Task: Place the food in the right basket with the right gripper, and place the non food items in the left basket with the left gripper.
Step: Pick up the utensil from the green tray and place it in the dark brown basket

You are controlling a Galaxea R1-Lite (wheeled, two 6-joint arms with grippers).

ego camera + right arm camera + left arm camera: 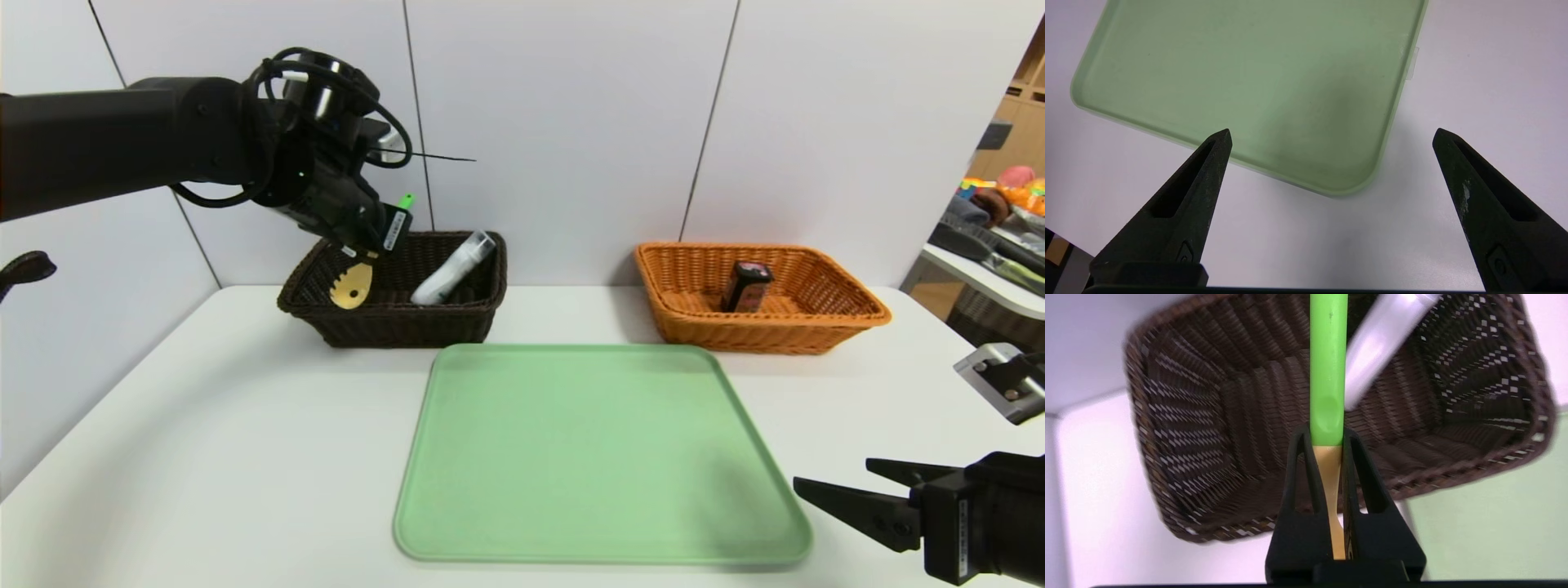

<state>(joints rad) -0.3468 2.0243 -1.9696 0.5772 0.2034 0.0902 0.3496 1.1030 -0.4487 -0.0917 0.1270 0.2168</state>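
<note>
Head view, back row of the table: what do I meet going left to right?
Yellow slotted spoon held by the left end effector → white bottle, both at the dark brown basket → orange basket holding the black carton.

The left arm (122, 135) is a thick matte-black tube ending in a silver-ringed wrist, looped with black cables; a white printed label sits on the left gripper (371, 245) body. The right gripper (1331, 136) has two long, tapering black fingers (1208, 163), each hollowed by a slot and scuffed with pale marks.
</note>
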